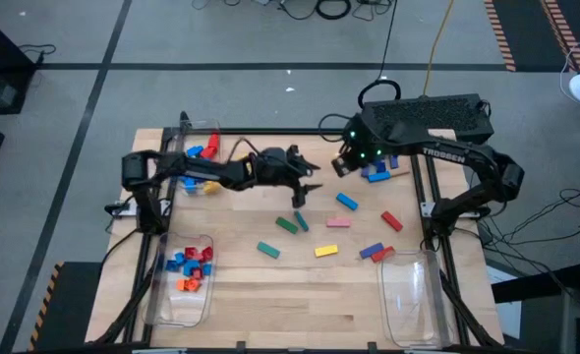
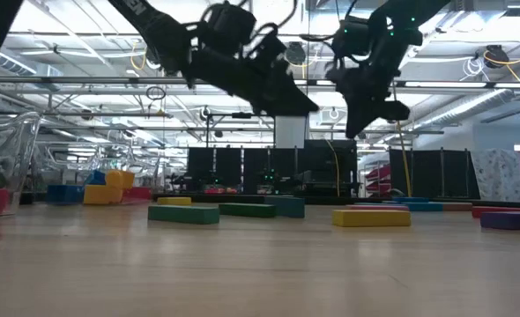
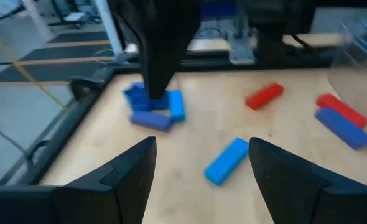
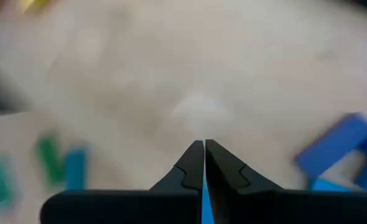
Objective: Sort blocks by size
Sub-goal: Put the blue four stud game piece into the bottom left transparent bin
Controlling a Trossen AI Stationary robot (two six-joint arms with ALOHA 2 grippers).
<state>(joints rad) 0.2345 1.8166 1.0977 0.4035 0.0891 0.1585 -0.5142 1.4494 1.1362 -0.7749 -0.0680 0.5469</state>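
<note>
Loose blocks lie on the wooden table: a blue cluster, a light blue bar, red, pink, three green bars, yellow and a blue and red pair. My left gripper hangs open above the table's middle. In its wrist view the light blue bar lies below, between its fingers. My right gripper is shut and points down beside the blue cluster. The low view shows the right gripper well above the tabletop.
A clear bin at the far left holds red, blue and yellow blocks. Another bin at the near left holds red, blue and orange ones. A third bin stands at the near right. A black frame edges the table.
</note>
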